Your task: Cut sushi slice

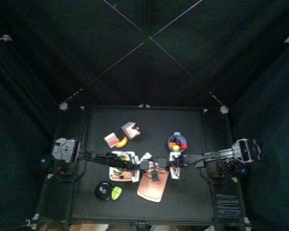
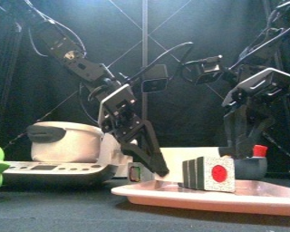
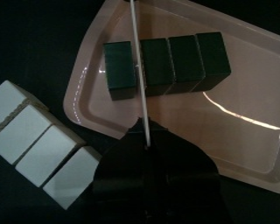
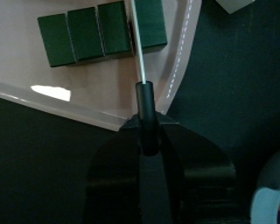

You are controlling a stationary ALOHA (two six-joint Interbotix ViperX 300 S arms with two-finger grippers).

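Left wrist view is showing the sushi roll [image 3: 166, 61], a dark green bar already scored into four blocks, lying in the upper middle of the frame inside the pink tray [image 3: 78, 114]. The left gripper [image 3: 146, 140] is rising from the bottom centre and appears to be clamping the tip end of a knife's thin pale blade [image 3: 137, 61], which is running up across the roll along the seam between the leftmost block and its neighbour. A set of white blocks [image 3: 38, 140] is sitting outside the tray at the lower left.

In the right wrist view, the right gripper [image 4: 143, 122] is gripping the same knife [image 4: 134, 35] by its black handle, with the pale blade pointing toward the top of the frame and lying over the seam before the rightmost block.

Both grippers are probably lining up the knife on one end slice. To do this well, the blade should be kept square to the roll and exactly on the seam, then pressed straight down without twisting, so the slice separates cleanly and does not skid toward the tray wall. The left gripper should be steadying the tip end of the blade.
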